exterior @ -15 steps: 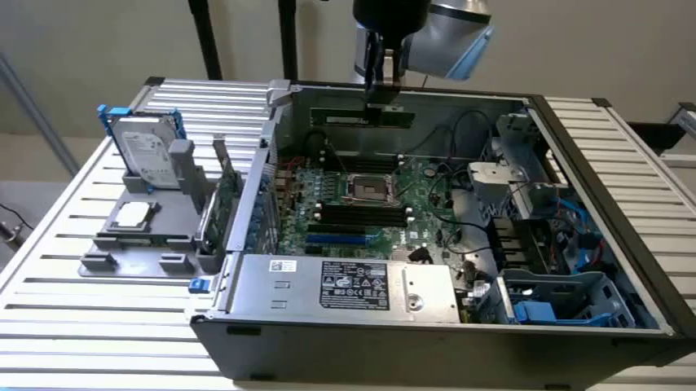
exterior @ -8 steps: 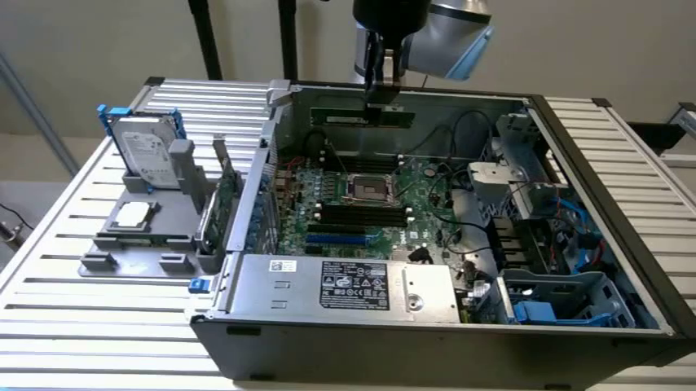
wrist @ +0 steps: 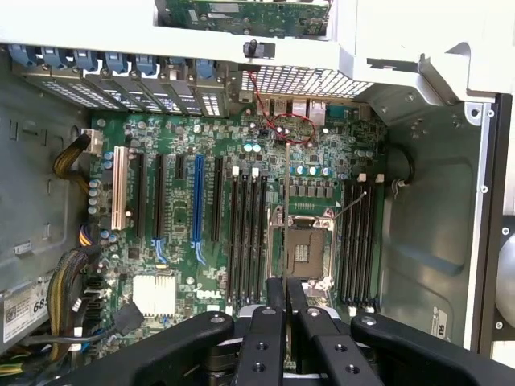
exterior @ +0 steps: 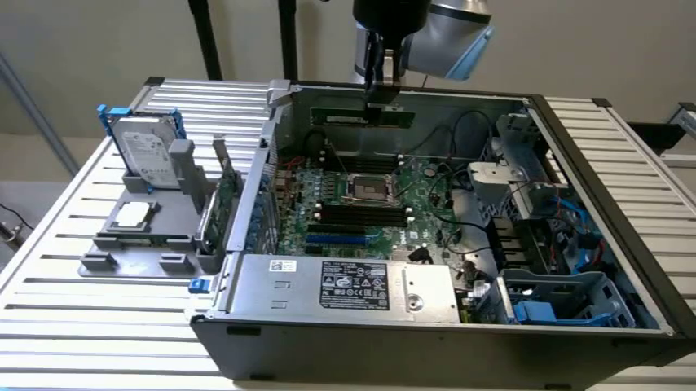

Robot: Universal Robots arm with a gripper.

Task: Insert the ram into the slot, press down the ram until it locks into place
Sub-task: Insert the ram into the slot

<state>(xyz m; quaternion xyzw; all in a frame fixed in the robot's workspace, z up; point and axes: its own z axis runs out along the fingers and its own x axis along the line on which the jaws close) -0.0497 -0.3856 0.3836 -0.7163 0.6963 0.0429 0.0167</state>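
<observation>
The fingers (exterior: pixel 372 73) pinch the ram (exterior: pixel 337 118), its long axis level.

Green ram (exterior: pixel 364 116), black tool (exterior: pixel 376 96). Green motherboard (wrist: pixel 322 137), black slots (wrist: pixel 245 233), one blue slot (wrist: pixel 198 209), one white slot (wrist: pixel 119 197). Grey case (exterior: pixel 435 350). White table (exterior: pixel 65 326), striped slats. Blue bracket (exterior: pixel 109 114) on silver drive (exterior: pixel 143 151).

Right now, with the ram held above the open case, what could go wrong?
1. The ram in the fingers lines up in the wrist view with the CPU socket, between two banks of slots; a straight drop would likely hit the socket.
2. The slots are identical and close together; a small offset could land it on a ridge.
</observation>
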